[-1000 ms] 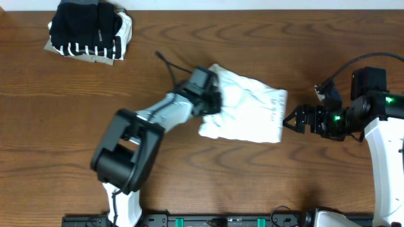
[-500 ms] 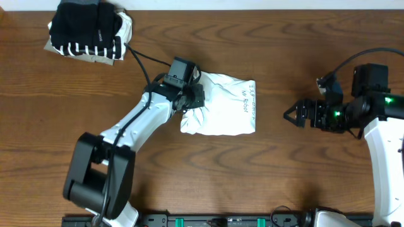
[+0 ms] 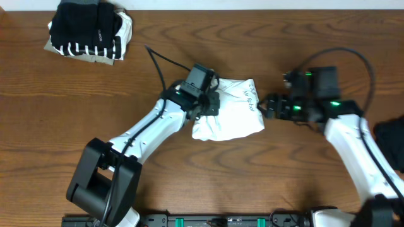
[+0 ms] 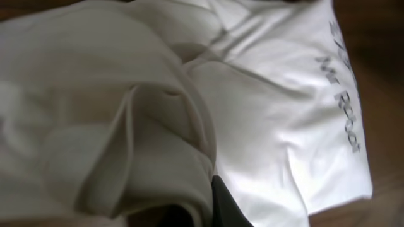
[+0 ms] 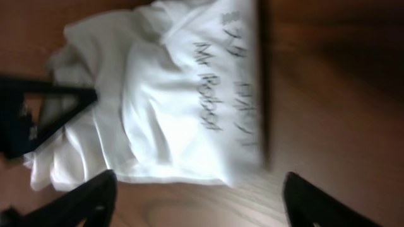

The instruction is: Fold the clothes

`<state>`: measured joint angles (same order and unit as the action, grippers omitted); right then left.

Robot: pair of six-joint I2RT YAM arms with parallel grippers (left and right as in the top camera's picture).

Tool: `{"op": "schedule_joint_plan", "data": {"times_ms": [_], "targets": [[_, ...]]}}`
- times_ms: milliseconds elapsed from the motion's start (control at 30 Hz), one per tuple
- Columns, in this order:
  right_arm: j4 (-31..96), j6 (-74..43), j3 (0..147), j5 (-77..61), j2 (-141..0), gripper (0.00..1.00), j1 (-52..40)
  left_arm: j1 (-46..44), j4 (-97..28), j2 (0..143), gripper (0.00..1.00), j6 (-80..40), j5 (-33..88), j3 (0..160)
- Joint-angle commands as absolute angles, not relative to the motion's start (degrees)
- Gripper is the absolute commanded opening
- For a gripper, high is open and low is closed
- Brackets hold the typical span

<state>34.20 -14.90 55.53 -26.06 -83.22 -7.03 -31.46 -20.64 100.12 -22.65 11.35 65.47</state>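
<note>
The white T-shirt [image 3: 232, 118], one of the clothes, lies folded into a small bundle mid-table with dark lettering [image 3: 251, 96] on its right edge. My left gripper [image 3: 206, 101] is shut on a bunched fold at the shirt's left side. In the left wrist view, cloth [image 4: 265, 107] fills the frame and wraps over one dark finger [image 4: 226, 208]. My right gripper [image 3: 266, 106] stands open just off the shirt's right edge, touching nothing. In the right wrist view, its fingers [image 5: 79, 202] straddle bare wood below the shirt [image 5: 177, 107].
A stack of folded clothes [image 3: 88, 30], black, striped and beige, sits at the back left corner. A dark garment [image 3: 392, 144] shows at the right edge. The left arm's cable [image 3: 165, 63] trails over the wooden table [image 3: 303, 176].
The right arm has swung left, up to the shirt's right edge, and its jaws have narrowed a little. The left gripper dragged the shirt leftwards, then slightly back to the right.
</note>
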Motion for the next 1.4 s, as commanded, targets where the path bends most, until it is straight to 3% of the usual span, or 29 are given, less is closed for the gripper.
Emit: {"op": "schedule_joint_plan", "data": {"times_ms": [0,100,200,233,767,1367], "targets": [[30.68,-22.17,55.0,-21.43,-87.72,0.71,-12.01,-33.26,-20.73,99.22,0.06,-22.11,10.87,65.39],[25.74,-24.1,55.02,-21.21,-92.64,0.56,-14.41,-34.04,-20.97,99.22,0.06,-22.13,10.87,65.39],[22.7,-26.55,55.02,-21.37,-97.06,0.31,-14.61,-34.22,-21.89,99.22,0.06,-22.13,10.87,65.39],[22.06,-27.05,55.02,-21.41,-98.06,0.29,-14.55,-34.22,-22.15,99.22,0.06,-22.13,10.87,65.39],[18.57,-29.28,55.0,-24.43,-110.91,0.23,-16.34,-34.22,-21.34,94.98,0.06,-24.73,11.11,66.7],[18.59,-32.18,55.02,-24.45,-111.68,0.23,-21.06,-39.24,-12.88,97.01,0.13,-26.02,10.83,66.67]]}}
